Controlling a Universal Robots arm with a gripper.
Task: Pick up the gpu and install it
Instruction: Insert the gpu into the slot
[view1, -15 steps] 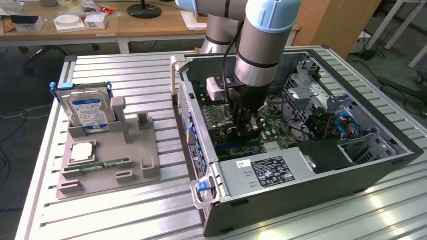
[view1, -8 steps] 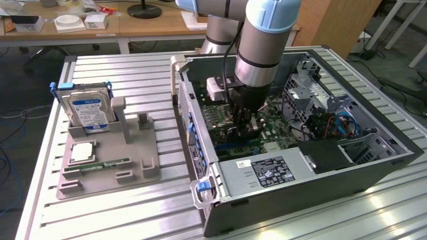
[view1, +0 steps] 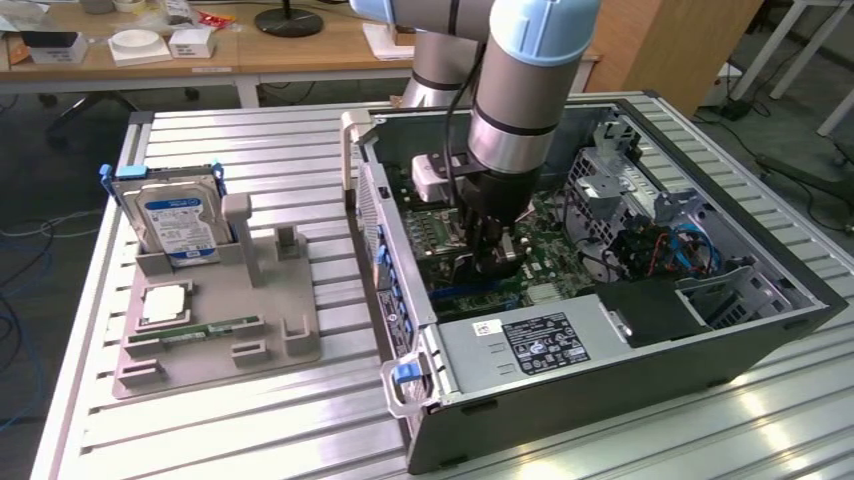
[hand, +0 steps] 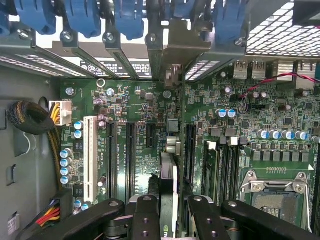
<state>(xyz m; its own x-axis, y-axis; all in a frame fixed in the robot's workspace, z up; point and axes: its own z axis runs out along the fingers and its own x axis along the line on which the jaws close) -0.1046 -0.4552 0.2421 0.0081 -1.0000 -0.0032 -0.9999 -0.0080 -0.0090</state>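
Observation:
My gripper (view1: 489, 252) is down inside the open computer case (view1: 407, 300), just above the green motherboard (view1: 561, 262). It is shut on the gpu (hand: 168, 172), a thin dark card seen edge-on between the two black fingers (hand: 145, 215). The card's pale metal bracket (hand: 174, 55) lies against the rear slot openings under the blue latches (hand: 129, 17). In the exterior view the gpu (view1: 470, 272) shows as a dark strip under the gripper. The card runs between the black expansion slots (hand: 131, 155). I cannot tell whether it is seated in a slot.
A grey parts fixture (view1: 274, 320) stands on the slatted table at the exterior view's left. It holds an upright silver hard drive (view1: 180, 222), a green memory stick (view1: 200, 328) and a processor chip (view1: 163, 303). Power supply (view1: 534, 345), drive cages and cables crowd the case.

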